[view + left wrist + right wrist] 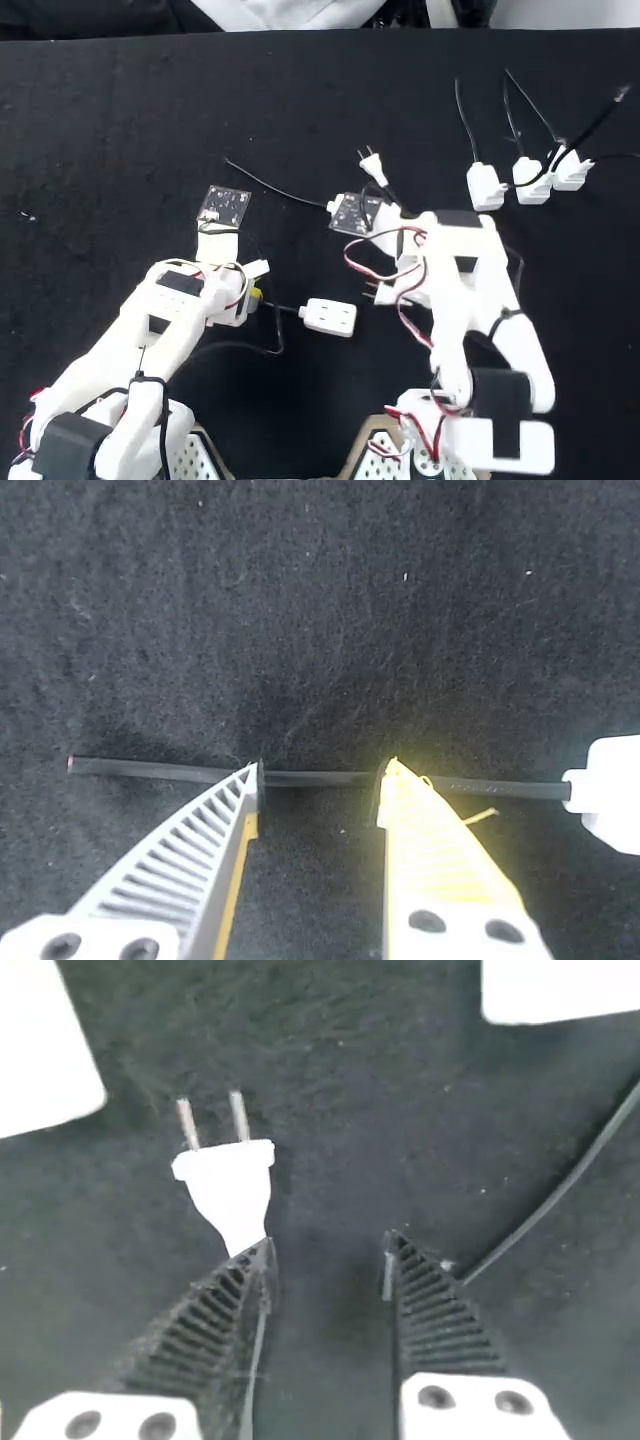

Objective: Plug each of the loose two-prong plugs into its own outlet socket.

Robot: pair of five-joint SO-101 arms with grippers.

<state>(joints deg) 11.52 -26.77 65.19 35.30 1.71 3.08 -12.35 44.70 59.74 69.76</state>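
Note:
A white outlet socket (pixel 330 316) lies mid-table, and its black cable (pixel 320 778) runs toward the left arm. My left gripper (pixel 256 291) is open, and its tips (pixel 320 775) are both over that cable just beside the socket's end (pixel 610 795). A loose white two-prong plug (pixel 228 1185) lies right of the socket (pixel 40 1050) with its prongs pointing at it. My right gripper (pixel 325 1250) is open right behind this plug (pixel 376 293), and one fingertip (pixel 258 1258) is at its rear. A second loose plug (pixel 372 164) lies farther back.
Three white sockets (pixel 528 180) with plugs and black cords in them sit at the back right. A thin black cable (pixel 275 185) crosses the middle of the dark cloth. The far left and back left of the table are bare.

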